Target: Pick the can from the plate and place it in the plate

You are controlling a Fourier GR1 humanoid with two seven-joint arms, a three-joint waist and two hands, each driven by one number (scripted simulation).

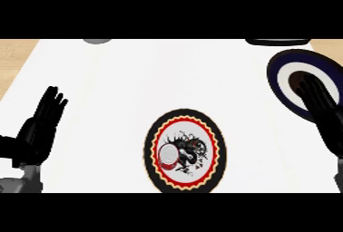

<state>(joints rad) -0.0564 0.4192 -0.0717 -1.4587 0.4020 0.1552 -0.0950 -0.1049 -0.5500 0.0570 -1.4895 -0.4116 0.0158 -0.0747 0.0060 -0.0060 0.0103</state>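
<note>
A can (169, 156) with a silver top and red side stands on the left part of a round plate (213, 152) with a black rim, red scalloped ring and a dragon drawing, low in the middle of the counter. A second plate (295, 61), dark blue with a white ring and dark centre, lies at the far right. My right hand (320, 103) reaches over that blue plate with fingers straight, open and holding nothing. My left hand (41, 122) rests open at the left edge, fingers up, well away from the can.
The white counter (134, 81) shows wooden strips at its far left and right corners. A grey object (98, 41) and a dark object (278, 41) peek in at the back edge.
</note>
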